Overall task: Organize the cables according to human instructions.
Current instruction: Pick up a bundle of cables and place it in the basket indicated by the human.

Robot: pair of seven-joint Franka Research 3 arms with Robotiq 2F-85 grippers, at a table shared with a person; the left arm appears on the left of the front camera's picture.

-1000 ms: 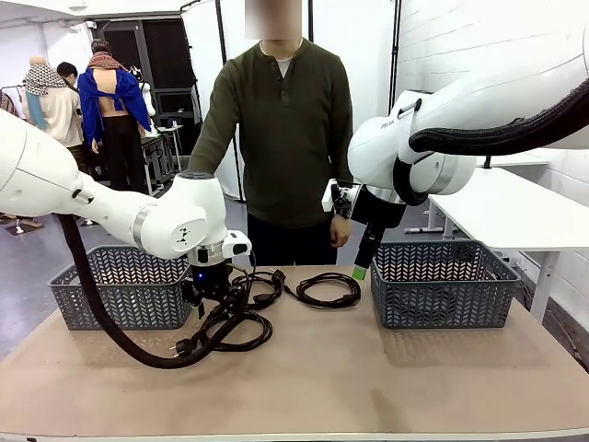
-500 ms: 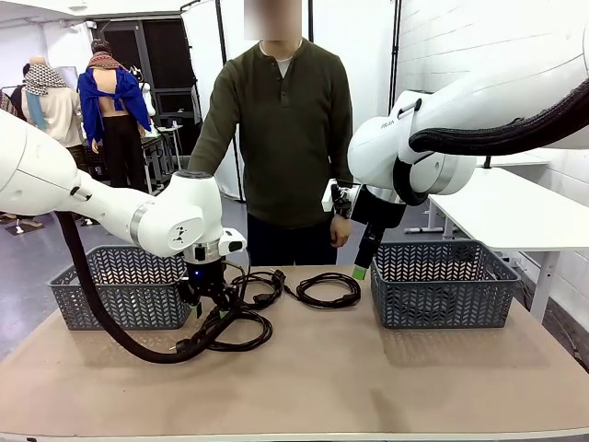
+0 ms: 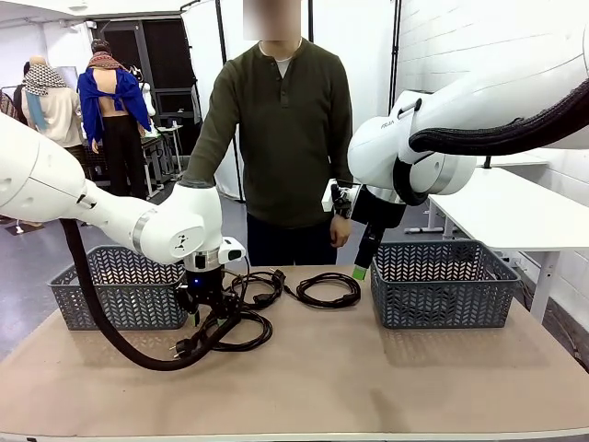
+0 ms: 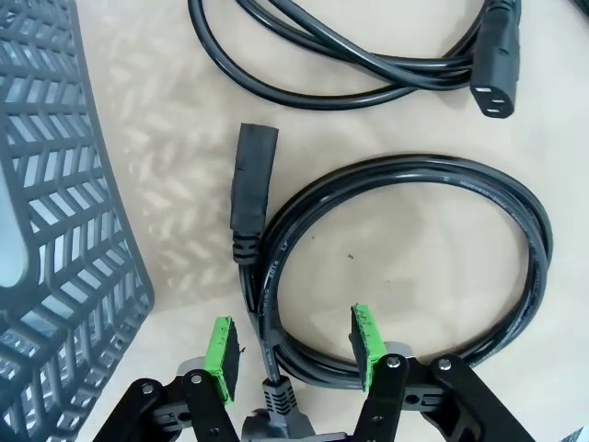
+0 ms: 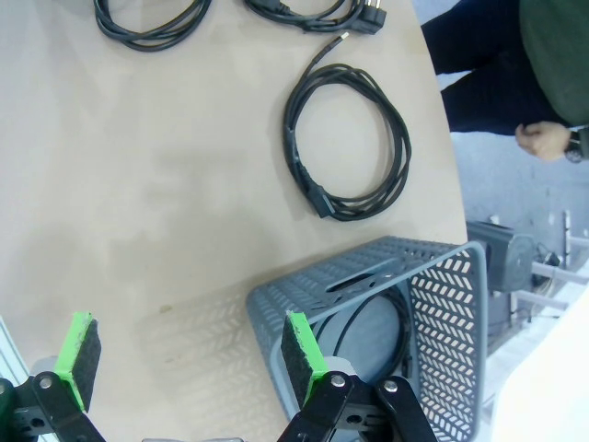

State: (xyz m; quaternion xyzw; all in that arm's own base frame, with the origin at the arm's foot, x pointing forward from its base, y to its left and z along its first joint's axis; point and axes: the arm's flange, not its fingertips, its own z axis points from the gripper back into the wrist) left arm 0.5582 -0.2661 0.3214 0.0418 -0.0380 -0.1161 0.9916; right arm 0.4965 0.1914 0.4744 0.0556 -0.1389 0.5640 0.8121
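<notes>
Front view: my left gripper (image 3: 204, 311) sits low over the table (image 3: 368, 378), right by the left basket (image 3: 110, 287), on top of the front coil (image 3: 258, 339). From here I can't tell the jaw gap. The middle cord (image 3: 262, 281) lies just behind it, and the right-hand coil (image 3: 327, 304) lies flat farther along, near the right basket (image 3: 442, 285). My right gripper (image 3: 361, 269) hangs above the table between that coil and the right basket, touching neither. A person (image 3: 281, 138) stands at the far side, one hand (image 3: 340, 230) down.

Left wrist view: the left gripper (image 4: 291, 341) is open partway, with a green pad on each side of the front coil (image 4: 543, 249). The coil's bundled strands run up between the jaws, nearer the left pad, not pinched. Its plug (image 4: 253, 184) lies just ahead. The middle cord (image 4: 322, 78) lies beyond, the left basket (image 4: 64, 230) beside.

Right wrist view: the right gripper (image 5: 189, 345) is spread wide, holding nothing, with bare table between the pads. The right-hand coil (image 5: 291, 129) lies well ahead of the jaws. The right basket (image 5: 368, 276) is next to one pad; a dark loop inside it (image 5: 405, 322) is probably a cord.
</notes>
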